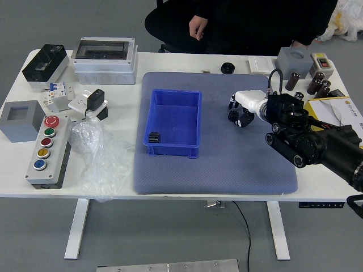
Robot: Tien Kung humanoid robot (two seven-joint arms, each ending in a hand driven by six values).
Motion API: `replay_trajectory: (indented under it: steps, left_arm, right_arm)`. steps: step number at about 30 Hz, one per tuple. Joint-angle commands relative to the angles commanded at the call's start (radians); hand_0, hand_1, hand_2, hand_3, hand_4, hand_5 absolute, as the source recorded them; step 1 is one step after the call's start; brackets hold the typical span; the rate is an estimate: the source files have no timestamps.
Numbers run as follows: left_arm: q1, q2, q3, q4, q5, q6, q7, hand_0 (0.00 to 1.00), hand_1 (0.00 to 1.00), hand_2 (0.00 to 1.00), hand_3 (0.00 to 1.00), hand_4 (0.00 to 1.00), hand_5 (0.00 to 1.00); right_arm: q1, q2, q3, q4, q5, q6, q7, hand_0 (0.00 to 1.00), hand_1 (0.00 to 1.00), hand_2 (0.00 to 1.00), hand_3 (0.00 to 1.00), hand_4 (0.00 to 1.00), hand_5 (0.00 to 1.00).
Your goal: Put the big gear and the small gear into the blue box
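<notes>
The right robot hand point(253, 103) reaches in low over the blue-grey mat point(218, 170), right at a small black toothed gear point(233, 115); whether it grips the gear or is open cannot be told. A black ribbed piece point(154, 137) sits in the near left corner of the open blue plastic box point(174, 122) on the tabletop point(122, 113). A person's hand point(198, 27) rests against dark clothing beyond the far edge.

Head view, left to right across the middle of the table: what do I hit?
Button box → clear plastic bag → blue box → robot's right hand.
</notes>
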Motion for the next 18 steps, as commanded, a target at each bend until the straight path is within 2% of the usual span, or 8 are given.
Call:
replay_trajectory:
  steps: [18]
  left_arm:
    - [-0.003,-0.004,0.003,0.000,-0.002,-0.001,0.001,0.861,0.842,0.846,0.865,0.755,0.689]
  right_arm:
    - [-0.022,0.022,0.022,-0.019,-0.004,-0.032,0.002,0.597,0.549,0.690,0.653,0.667,0.073]
